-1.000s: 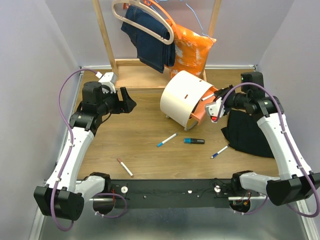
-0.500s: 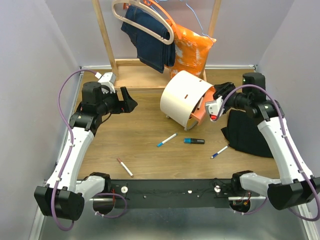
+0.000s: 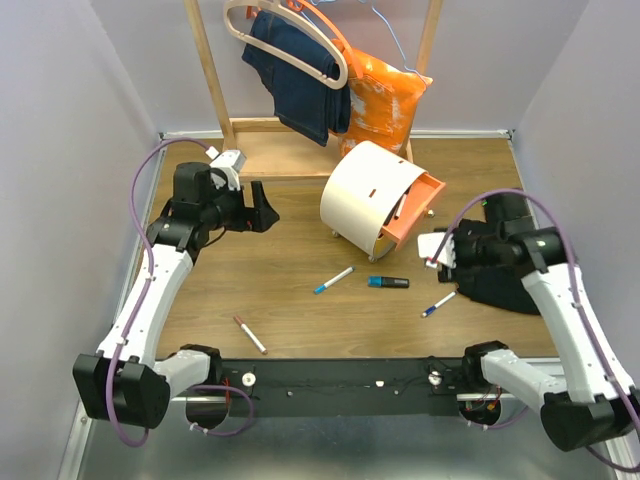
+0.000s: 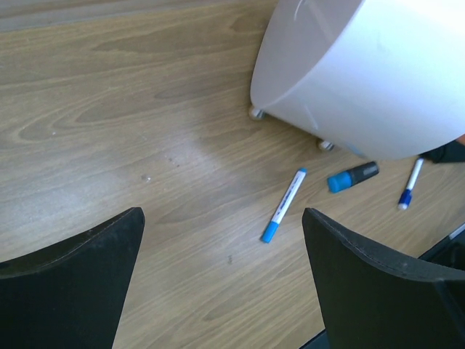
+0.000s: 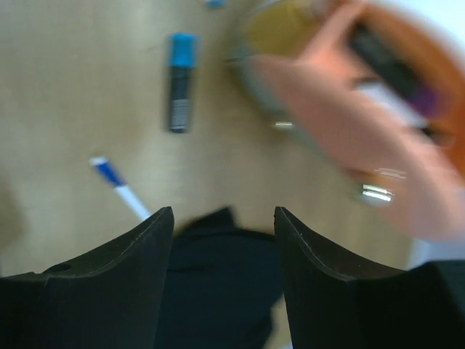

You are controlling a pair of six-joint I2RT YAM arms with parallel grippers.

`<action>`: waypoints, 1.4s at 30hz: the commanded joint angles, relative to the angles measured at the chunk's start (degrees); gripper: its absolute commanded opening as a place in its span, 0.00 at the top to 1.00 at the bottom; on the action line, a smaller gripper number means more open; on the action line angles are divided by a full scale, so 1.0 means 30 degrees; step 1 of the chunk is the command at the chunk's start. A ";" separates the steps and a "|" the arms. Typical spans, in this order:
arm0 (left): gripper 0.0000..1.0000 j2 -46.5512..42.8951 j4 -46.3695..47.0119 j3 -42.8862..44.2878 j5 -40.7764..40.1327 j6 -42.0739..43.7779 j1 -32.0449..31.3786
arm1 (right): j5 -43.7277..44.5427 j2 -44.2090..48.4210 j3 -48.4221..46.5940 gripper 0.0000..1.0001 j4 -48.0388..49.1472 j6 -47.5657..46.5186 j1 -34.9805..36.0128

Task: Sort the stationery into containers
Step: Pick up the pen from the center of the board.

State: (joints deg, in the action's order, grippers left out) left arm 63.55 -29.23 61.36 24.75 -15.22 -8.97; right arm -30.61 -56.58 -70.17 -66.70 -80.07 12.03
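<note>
The cream-white, round-topped plastic mini cabinet [image 3: 365, 195] stands at an angle on the wooden tabletop [image 3: 290, 250]. One orange plastic drawer [image 3: 420, 200] is pulled out on the side toward the right arm. That drawer holds some stationery, but the right wrist view is too blurred to show more than dark and purple shapes. Four pieces lie loose on the near side of the cabinet. A slim white pen with a blue cap [image 3: 333, 280] is just in front of its feet, with a stubby black marker with a blue cap [image 3: 388, 282] beside it. A second white pen with a blue tip [image 3: 438, 303] lies further toward the right arm, at the edge of the dark folded cloth [image 3: 500, 280]. A white pen with a reddish cap [image 3: 250, 335] lies well off toward the left arm's base. The right gripper [image 5: 224, 214] hangs just off the open drawer, claw spread and empty. The left gripper [image 3: 262, 208] hovers on the cabinet's other side, claw spread wide with nothing between the fingers. This looks like a gap between picks, with sorting partly done. The next move likely calls for the right arm to drop onto the blue-tipped pen by the cloth, fingers straddling the barrel crosswise, then pinch it low and carry it to the drawer.
</note>
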 commanded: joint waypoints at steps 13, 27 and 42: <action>0.01 0.1170 -0.2413 0.1078 -0.0633 0.4077 -0.0496 | 0.0886 -0.3698 0.8124 0.41 -0.0506 -0.5273 0.1173; 0.01 0.2195 -0.2180 0.1578 -0.0693 0.4167 -0.0466 | 0.1385 -0.5222 1.0441 0.47 0.3744 -0.4248 0.1907; 0.01 0.2547 -0.1711 0.1518 -0.0634 0.3785 -0.0466 | 0.2850 -0.6249 1.1643 0.62 0.4860 -0.4715 0.1878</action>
State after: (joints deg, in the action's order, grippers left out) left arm 71.07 -35.86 65.04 23.18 -3.29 -10.24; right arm -24.56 -75.20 -37.04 -53.34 -93.23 17.30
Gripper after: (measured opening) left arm 0.985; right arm 0.401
